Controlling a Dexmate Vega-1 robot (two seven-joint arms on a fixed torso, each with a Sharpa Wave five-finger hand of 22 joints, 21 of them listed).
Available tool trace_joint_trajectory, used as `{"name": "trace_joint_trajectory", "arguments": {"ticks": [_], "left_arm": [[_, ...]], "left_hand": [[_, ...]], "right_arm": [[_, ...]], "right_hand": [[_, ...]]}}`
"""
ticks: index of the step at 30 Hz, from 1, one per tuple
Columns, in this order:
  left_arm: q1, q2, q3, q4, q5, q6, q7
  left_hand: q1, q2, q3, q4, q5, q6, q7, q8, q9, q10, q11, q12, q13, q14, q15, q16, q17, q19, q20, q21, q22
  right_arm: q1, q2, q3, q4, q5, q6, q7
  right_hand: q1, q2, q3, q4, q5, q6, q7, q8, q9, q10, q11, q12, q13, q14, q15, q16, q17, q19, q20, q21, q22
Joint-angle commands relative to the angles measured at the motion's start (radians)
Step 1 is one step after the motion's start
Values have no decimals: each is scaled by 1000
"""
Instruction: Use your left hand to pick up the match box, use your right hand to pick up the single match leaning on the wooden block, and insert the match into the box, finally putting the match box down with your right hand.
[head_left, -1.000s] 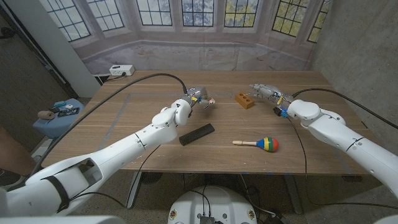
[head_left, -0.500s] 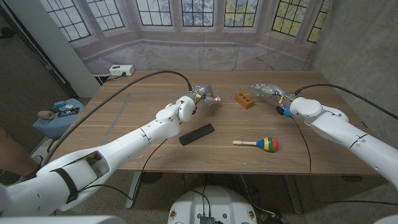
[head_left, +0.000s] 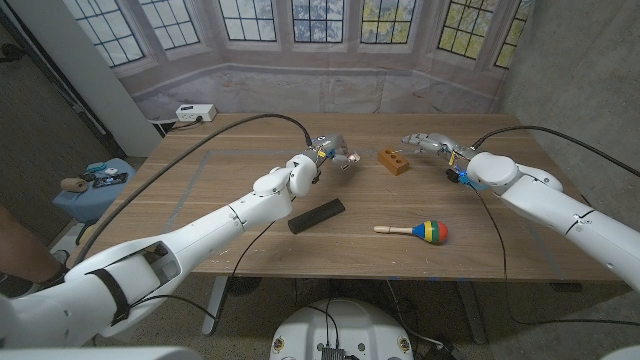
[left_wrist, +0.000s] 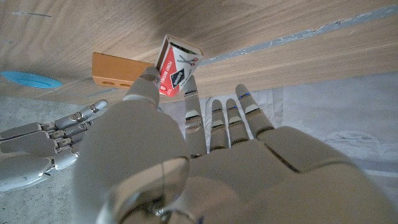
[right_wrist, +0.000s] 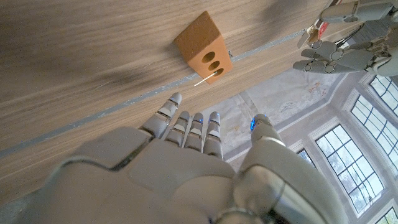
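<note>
— Match box (left_wrist: 177, 68): where was it seen?
— Pinched by the left hand (head_left: 325, 152) at center frame, off the table.
— The match (right_wrist: 208, 78)?
— Leaned on the wooden block (head_left: 394, 160); the right hand (head_left: 428, 145) was spread beside it, nothing held.

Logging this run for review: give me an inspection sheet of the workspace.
Surface: wooden table, tape lines on it.
Job's things: match box pinched in the left hand, off the table; match leaning on the wooden block.
Clutter: black bar; coloured maraca.
Hands: left holds the box; right hand open, fingers apart, near the block, holding nothing.
Cables: black cable along the left arm, another by the right arm.
Surroundings: windows behind; white socket box at the far edge; blue stool with oddments.
</note>
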Motion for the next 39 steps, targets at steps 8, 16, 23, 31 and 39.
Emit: {"name": "trace_joint_trajectory", "arguments": {"ticks": [8, 16, 23, 31, 39], "left_arm": [[21, 6, -4, -9, -27, -12, 4], [13, 4, 0, 2, -33, -33, -2], [1, -6, 9, 17, -28, -44, -8], [-9, -18, 18, 33, -27, -47, -15], [-13, -24, 22, 40, -27, -46, -18]], "left_hand": [[-4, -9, -3, -2, 2, 5, -4, 6, 6, 7, -3, 2, 1, 5, -7, 4, 2, 1, -2, 7, 2], [-4, -8, -2, -2, 3, 5, -5, 6, 8, 8, -4, 1, 1, 6, -9, 4, 2, 1, -3, 7, 2], [-6, -8, -2, -1, 3, 16, -6, 9, 11, 13, -10, 2, 1, 8, -12, 4, 2, 3, -5, 8, 1], [-7, -9, -2, -2, 3, 22, -8, 11, 14, 14, -11, 2, 1, 9, -17, 3, 2, 2, -8, 8, 1], [-8, -8, -1, -1, 3, 20, -8, 10, 16, 14, -12, 1, 1, 9, -16, 2, 2, 2, -10, 8, 1]], "right_arm": [[79, -20, -90, -2, -217, -27, 40], [97, -20, -101, 9, -299, -14, 38], [101, -25, -100, 19, -347, 11, 37], [120, -25, -111, 49, -422, 60, 30], [150, -9, -135, 84, -522, 92, 19]], "right_hand": [[45, -7, 15, -28, -2, 49, -15, 13, 5, 58, -14, 15, 6, 52, -37, 15, -4, 51, -19, 12, 5], [70, -11, 23, -37, -2, 73, -20, 17, 5, 96, -22, 22, 7, 87, -43, 21, -4, 86, -29, 18, 5], [88, -15, 27, -41, -2, 100, -22, 21, 5, 123, -26, 25, 8, 114, -47, 26, -4, 112, -32, 22, 6], [112, -19, 32, -43, -1, 131, -18, 26, 5, 156, -24, 29, 9, 150, -50, 32, -3, 144, -27, 25, 6], [142, -25, 37, -47, 0, 169, -21, 31, 5, 197, -22, 33, 10, 188, -54, 38, -3, 184, -22, 31, 7]]}}
